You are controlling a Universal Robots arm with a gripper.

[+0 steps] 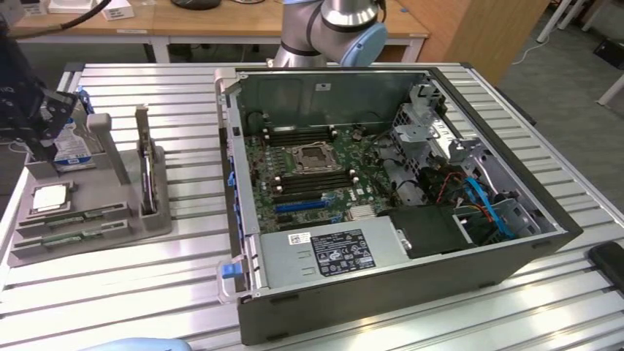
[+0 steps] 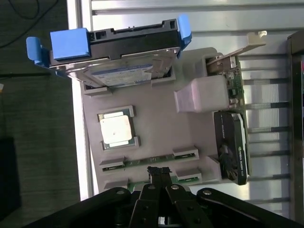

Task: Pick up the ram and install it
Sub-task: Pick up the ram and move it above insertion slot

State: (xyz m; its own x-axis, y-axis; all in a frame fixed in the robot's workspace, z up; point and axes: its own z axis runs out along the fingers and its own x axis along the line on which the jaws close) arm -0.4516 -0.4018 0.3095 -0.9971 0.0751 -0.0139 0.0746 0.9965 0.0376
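Slatted metal tabletop (image 1: 146, 292) carries a grey holder (image 2: 156, 128); in it stands the ram (image 2: 142, 161), a thin green stick with small chips. The end effector (image 2: 159, 170), pressed together, hangs near it.

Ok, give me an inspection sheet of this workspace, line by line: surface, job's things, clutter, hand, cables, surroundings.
Surface: slatted metal table, bearing a grey tray and an open computer case.
Job's things: ram, a green stick standing on edge in the tray, with a second stick beside it; motherboard exposed in the case.
Clutter: hard drive, processor and graphics card, all on the tray.
Hand: hand shut, holding nothing, tips over the ram.
Cables: blue and orange cables inside the case.
Surroundings: wooden desks behind the table.
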